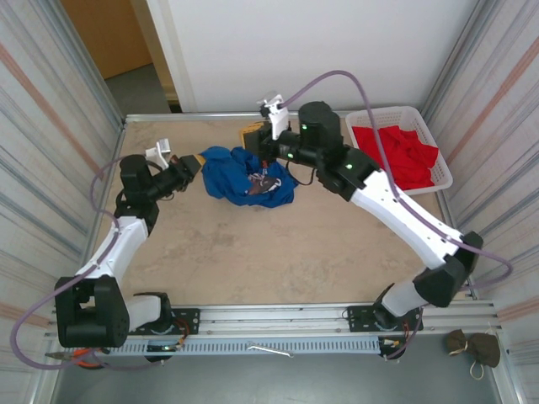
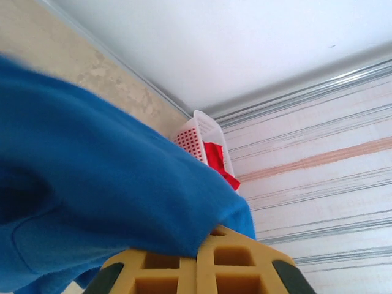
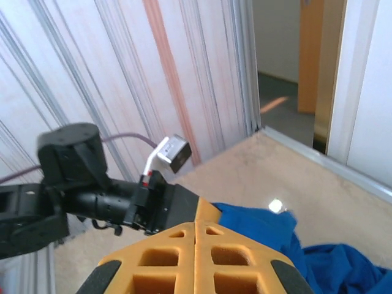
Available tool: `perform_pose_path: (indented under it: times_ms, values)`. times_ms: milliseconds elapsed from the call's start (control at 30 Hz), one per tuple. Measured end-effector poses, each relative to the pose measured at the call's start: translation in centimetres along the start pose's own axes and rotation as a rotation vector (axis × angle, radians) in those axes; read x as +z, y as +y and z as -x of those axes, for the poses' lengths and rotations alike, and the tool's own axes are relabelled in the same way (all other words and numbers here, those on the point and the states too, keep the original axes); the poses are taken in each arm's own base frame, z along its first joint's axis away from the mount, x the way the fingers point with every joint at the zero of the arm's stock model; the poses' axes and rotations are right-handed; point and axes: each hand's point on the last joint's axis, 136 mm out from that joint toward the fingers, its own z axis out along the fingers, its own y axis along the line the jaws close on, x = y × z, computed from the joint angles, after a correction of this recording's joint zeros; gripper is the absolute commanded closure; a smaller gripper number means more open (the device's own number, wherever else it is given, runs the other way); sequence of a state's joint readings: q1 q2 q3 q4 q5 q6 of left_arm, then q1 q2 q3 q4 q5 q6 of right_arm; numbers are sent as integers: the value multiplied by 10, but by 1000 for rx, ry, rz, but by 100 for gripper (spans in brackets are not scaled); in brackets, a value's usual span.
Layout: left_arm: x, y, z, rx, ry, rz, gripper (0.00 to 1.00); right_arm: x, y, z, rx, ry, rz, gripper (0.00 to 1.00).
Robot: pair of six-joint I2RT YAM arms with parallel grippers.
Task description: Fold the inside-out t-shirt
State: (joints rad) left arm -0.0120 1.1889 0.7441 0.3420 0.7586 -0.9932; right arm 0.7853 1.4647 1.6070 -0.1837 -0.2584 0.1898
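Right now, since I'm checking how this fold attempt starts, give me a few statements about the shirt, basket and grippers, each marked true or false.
1. The t-shirt lies spread flat. False: it is bunched in a heap.
2. The red garment sits in the white basket. True.
3. The left gripper is shut on the t-shirt's edge. True.
4. The basket stands at the table's far left corner. False: it is at the far right.
5. The right gripper is wide open. False: its jaws are shut.
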Motion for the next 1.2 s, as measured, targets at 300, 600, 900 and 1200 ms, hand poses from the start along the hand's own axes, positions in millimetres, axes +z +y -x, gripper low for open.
perform_pose_path:
  times_ms: [300, 600, 900, 1200]
  values:
    - [2, -42, 7, 20, 14, -71, 100, 24, -30, -80, 84, 148, -25, 27]
    - [7, -83, -10, 55, 87, -152, 100, 51, -48, -144, 133, 285, 12, 24]
    - [12, -173, -23, 139, 149, -310, 100, 92, -57, -133, 132, 257, 50, 50]
    - [5, -195, 6, 171, 33, -310, 19, 81, -103, -37, 242, 70, 2, 100]
